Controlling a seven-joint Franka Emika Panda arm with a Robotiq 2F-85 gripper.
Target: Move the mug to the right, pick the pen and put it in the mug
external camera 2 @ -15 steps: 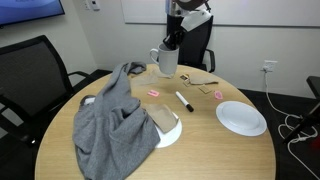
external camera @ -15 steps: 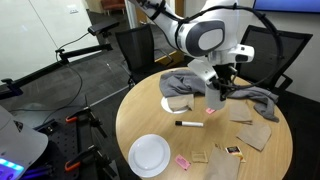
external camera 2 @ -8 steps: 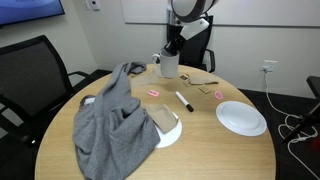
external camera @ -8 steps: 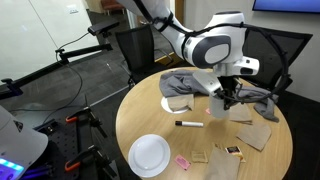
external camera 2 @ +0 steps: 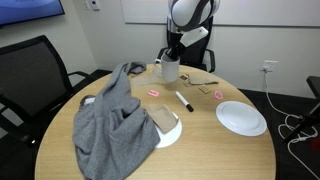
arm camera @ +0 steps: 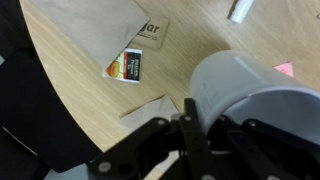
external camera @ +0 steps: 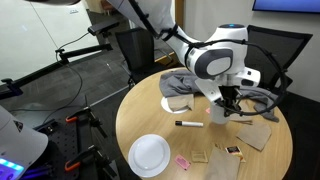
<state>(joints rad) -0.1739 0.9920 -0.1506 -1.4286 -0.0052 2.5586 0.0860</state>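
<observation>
My gripper (external camera: 228, 99) is shut on the rim of the pale grey-white mug (external camera: 217, 110), near the table's far side in an exterior view (external camera 2: 170, 68). In the wrist view the mug (arm camera: 250, 90) fills the right side, with one dark finger (arm camera: 190, 140) against its wall. The mug hangs above the table. The pen (external camera: 189, 124), with a white barrel and a black end, lies flat on the wood, apart from the mug. It also shows in an exterior view (external camera 2: 184, 100), and its tip shows in the wrist view (arm camera: 240, 10).
A round wooden table (external camera: 140, 120) holds a flat white plate (external camera: 150, 154) (external camera 2: 241, 117), a crumpled grey cloth (external camera: 185, 84) (external camera 2: 115, 125), brown cardboard pieces (external camera: 258, 133), a small printed packet (arm camera: 127, 65) and a pink scrap (external camera 2: 154, 93). Office chairs stand round it.
My gripper has lowered the mug towards the table. The pen and the plate have not moved.
</observation>
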